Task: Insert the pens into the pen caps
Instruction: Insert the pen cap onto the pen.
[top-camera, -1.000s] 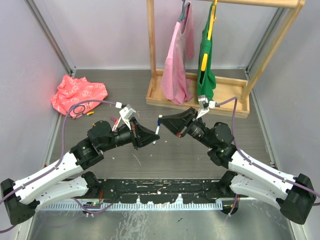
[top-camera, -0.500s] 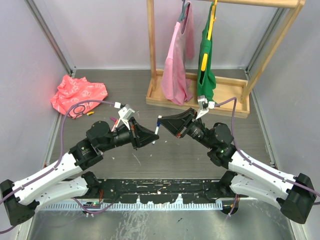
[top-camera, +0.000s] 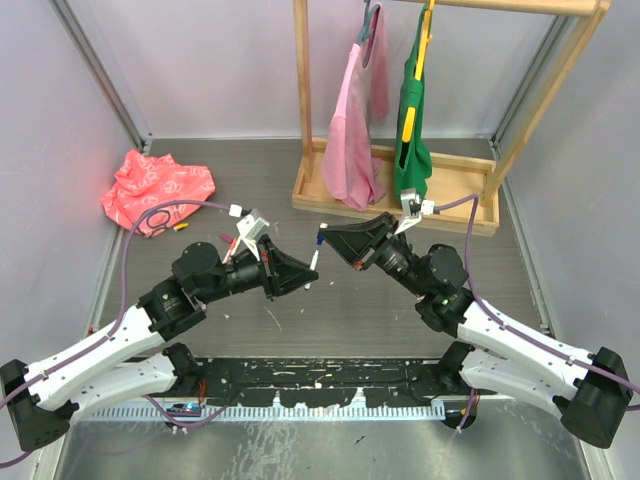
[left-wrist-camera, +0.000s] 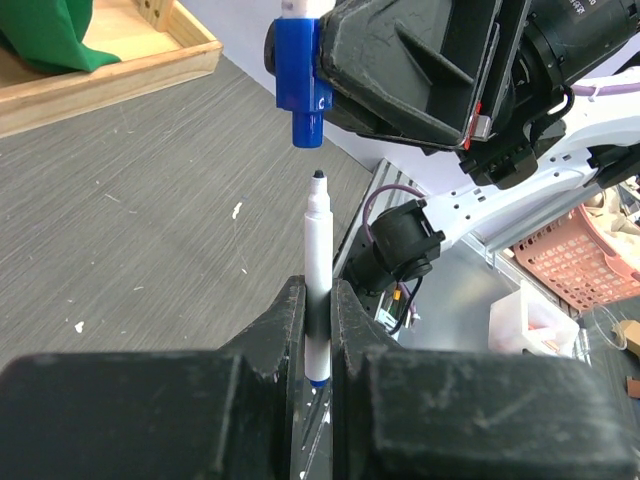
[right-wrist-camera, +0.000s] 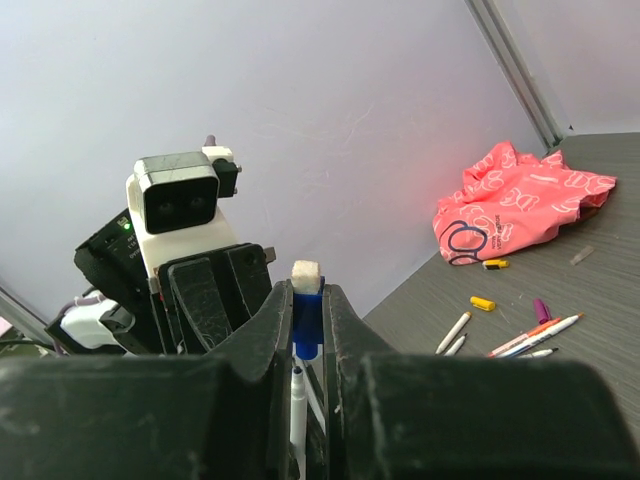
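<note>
Over the middle of the table (top-camera: 400, 310), the left gripper (top-camera: 312, 263) holds the pen (left-wrist-camera: 317, 280). Its tip is just before the cap (left-wrist-camera: 299, 70) in the right gripper (top-camera: 322, 238), not touching. The rack (top-camera: 400, 200) stands behind at the right and the cloth (top-camera: 155, 185) behind at the left. Loose pens (right-wrist-camera: 540, 333) lie near the cloth.

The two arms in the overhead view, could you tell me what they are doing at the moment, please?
They are capping a pen in mid-air. The left gripper is shut on a white-barrelled pen, tip outward, and the right gripper is shut on a blue cap. The tip is lined up just short of the cap's opening, not yet inside. More pens lie loose on the table near a pink cloth.
</note>
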